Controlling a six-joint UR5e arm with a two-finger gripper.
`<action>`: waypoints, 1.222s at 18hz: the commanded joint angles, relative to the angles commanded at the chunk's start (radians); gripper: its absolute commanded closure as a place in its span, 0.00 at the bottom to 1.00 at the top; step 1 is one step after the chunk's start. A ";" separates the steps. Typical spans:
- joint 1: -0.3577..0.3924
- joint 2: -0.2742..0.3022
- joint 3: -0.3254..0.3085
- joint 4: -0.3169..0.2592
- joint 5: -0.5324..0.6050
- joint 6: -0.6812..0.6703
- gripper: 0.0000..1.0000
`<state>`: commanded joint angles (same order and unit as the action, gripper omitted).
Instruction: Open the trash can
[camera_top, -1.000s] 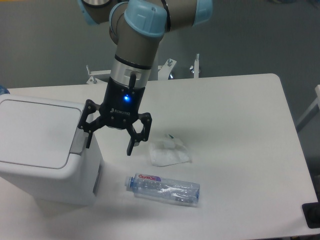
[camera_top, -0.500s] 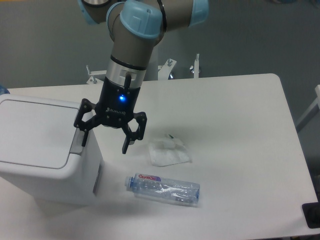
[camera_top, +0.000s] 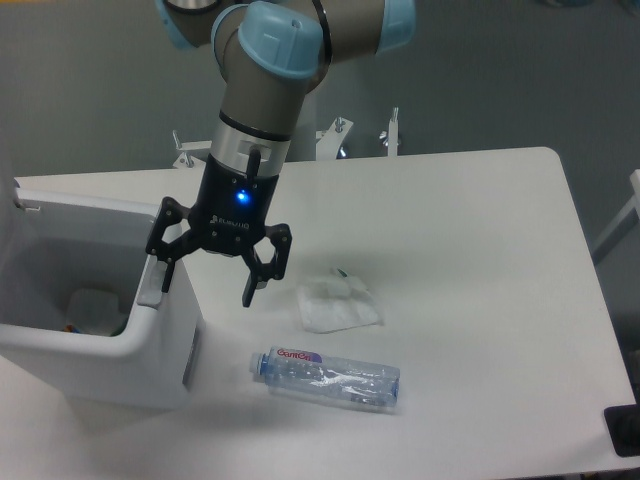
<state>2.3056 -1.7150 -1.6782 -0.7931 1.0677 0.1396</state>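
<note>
Trash can (camera_top: 100, 370) at the left edge of the desk (camera_top: 470, 300), lid up and out past the frame's left side, interior exposed with a pale crumpled item lying at the bottom. Grey push tab (camera_top: 150, 285) on the right rim, directly beneath one finger of the claw (camera_top: 208, 282); contact between the two impossible to confirm from this angle. Claw spread wide apart, gripping nothing, one finger over the bin's rim and the other hanging in the air beside the bin's right wall. Blue light glowing on the claw's black body, below the grey and light-blue arm (camera_top: 270, 60) descending from the top of the frame. Just right of the claw, a crumpled white tissue (camera_top: 338, 304) flat on the desk. Nearer the front edge, a clear plastic bottle (camera_top: 326, 377) lying on its side, label end toward the bin, close to it but apart. Metal brackets (camera_top: 340, 135) behind the desk's far edge.
</note>
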 joint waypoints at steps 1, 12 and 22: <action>0.000 0.002 0.002 0.000 0.000 0.002 0.00; 0.161 -0.050 0.074 0.008 0.000 0.153 0.00; 0.443 -0.081 -0.009 0.000 0.182 0.559 0.00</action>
<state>2.7487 -1.7962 -1.6873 -0.7931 1.2498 0.6990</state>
